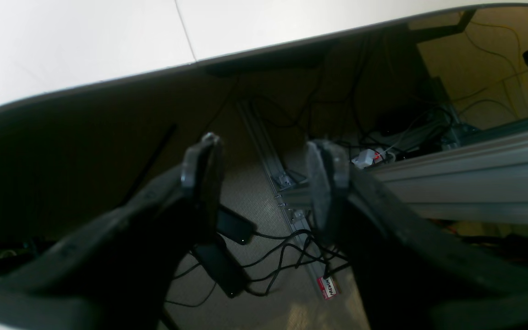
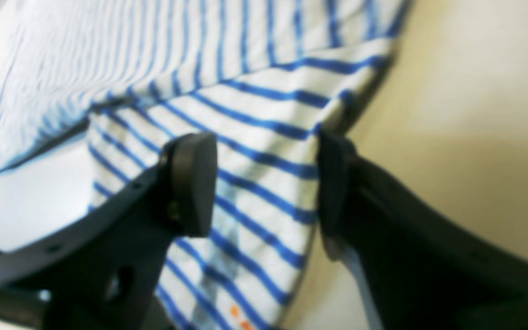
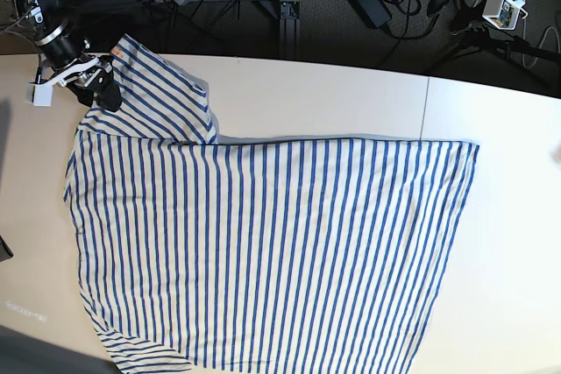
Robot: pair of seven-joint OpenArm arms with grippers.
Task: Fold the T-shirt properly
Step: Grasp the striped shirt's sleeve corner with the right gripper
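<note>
Large soft white T-shirt with thin blue stripes (image 3: 263,243) lies spread flat on the pale tabletop (image 3: 351,94), its upper sleeve reaching the table's far edge. Right gripper (image 2: 264,188), black with rounded pads, hovers over that sleeve's edge by a small orange mark (image 2: 239,317); its jaws stand apart, no cloth pinched between them. Left gripper (image 1: 264,183) hangs beyond the table edge above a floor of dark tangled cables (image 1: 287,256) and a grey aluminium rail (image 1: 465,183), jaws likewise parted and empty.
</note>
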